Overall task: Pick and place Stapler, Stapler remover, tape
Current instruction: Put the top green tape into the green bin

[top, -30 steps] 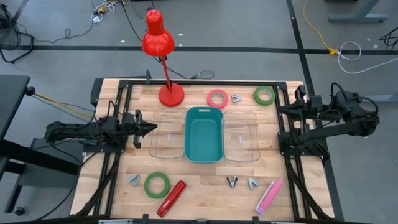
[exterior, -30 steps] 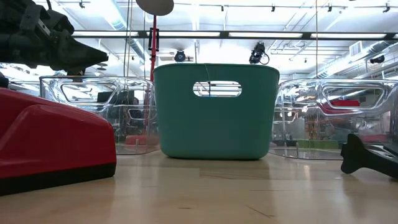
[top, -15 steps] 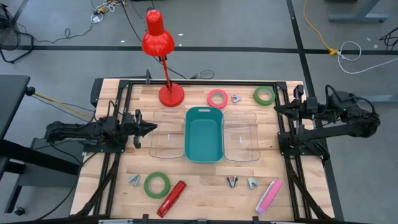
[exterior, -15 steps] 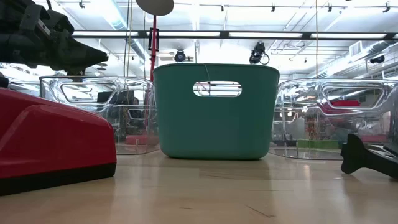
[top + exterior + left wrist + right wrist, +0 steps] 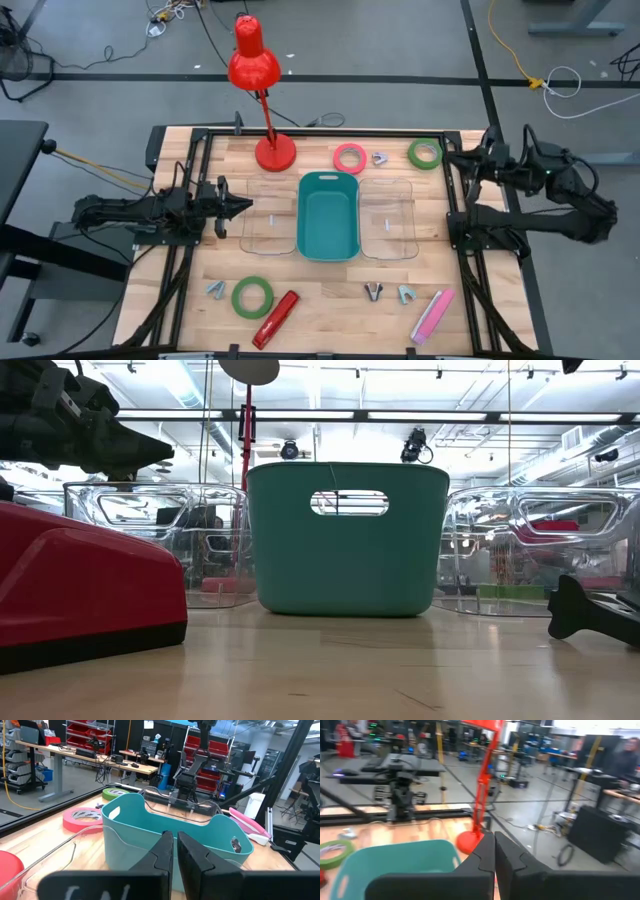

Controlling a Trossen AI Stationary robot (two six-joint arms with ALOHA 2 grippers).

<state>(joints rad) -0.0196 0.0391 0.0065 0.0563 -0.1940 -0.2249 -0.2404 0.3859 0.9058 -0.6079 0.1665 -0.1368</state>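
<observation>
Now, left gripper [image 5: 243,207]: fingers together, parked beside the clear bins.
Red stapler [image 5: 277,319]: untouched at the desk's [image 5: 330,310] front edge.
Right gripper [image 5: 450,158]: fingers together, has swung toward the green tape [image 5: 425,153]; likely first pick.

Bright even light, right wrist blurred

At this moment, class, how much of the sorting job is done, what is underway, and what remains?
Done: nothing; the teal bin and both clear bins look empty. In hand: nothing; the left gripper and right gripper are shut and empty. Left: red stapler, pink stapler, tape rolls and staple removers, all on the table.
</observation>
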